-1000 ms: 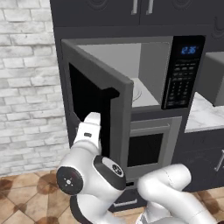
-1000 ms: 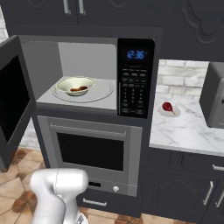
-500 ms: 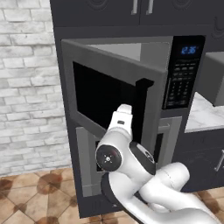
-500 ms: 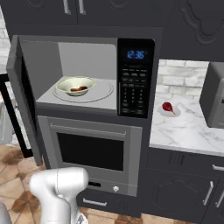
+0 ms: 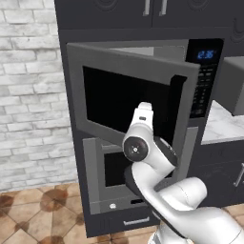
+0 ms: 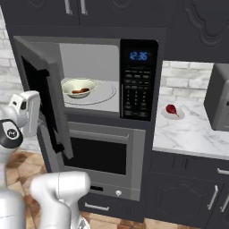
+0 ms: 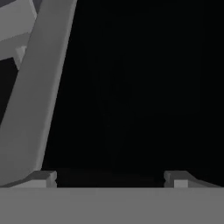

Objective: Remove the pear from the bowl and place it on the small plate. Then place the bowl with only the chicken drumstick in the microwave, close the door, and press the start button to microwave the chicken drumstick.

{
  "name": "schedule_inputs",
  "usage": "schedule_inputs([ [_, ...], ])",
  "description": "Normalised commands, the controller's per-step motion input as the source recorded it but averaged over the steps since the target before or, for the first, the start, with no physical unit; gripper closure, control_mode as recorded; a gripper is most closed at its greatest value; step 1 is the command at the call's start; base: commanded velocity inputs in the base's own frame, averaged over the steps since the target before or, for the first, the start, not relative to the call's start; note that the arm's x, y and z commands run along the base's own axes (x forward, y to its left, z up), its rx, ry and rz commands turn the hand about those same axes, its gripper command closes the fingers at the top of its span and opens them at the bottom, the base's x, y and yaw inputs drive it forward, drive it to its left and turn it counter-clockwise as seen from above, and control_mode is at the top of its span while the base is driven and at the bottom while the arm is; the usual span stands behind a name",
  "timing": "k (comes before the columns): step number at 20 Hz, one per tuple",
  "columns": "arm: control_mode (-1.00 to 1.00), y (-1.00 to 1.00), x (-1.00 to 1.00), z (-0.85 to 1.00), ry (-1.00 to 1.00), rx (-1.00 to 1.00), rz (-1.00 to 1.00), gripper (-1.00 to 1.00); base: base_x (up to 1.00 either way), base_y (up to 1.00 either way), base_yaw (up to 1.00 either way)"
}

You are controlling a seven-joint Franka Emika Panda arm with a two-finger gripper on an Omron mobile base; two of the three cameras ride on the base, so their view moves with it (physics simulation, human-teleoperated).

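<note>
One bowl (image 6: 79, 87), one drumstick (image 6: 80, 91), one pear (image 6: 171, 109).

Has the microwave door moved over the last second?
Yes. The microwave door has swung further toward shut; against the fixed control panel, it now hides more of the cavity's left side.

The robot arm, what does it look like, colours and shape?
The arm is glossy white with rounded, tube-like links and dark grey bands at the joints. One joint has a round dark cap with a small pale centre. The claw ends in two small dark grey finger tips.
</note>
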Motion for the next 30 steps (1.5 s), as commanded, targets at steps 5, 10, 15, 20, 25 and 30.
schedule_inputs([
  [5, -1.0, 0.0, 0.56, 0.01, 0.0, 0.0, 0.01, -1.0, 0.0, 0.0, 0.0],
  [10, -1.0, 0.0, 0.61, 0.02, 0.0, 0.0, 0.02, -1.0, 0.0, 0.0, 0.0],
  [15, -1.0, 0.0, 0.68, 0.0, 0.0, 0.0, 0.03, -1.0, 0.0, 0.0, 0.0],
  [20, -1.0, 0.0, 0.7, 0.0, 0.0, 0.0, 0.04, -1.0, 0.0, 0.0, 0.0],
  [25, -1.0, 0.0, 0.66, 0.0, 0.0, 0.0, 0.02, -1.0, 0.0, 0.0, 0.0],
  [30, -1.0, 0.0, 0.64, 0.0, 0.0, 0.0, 0.04, -1.0, 0.0, 0.0, 0.0],
])
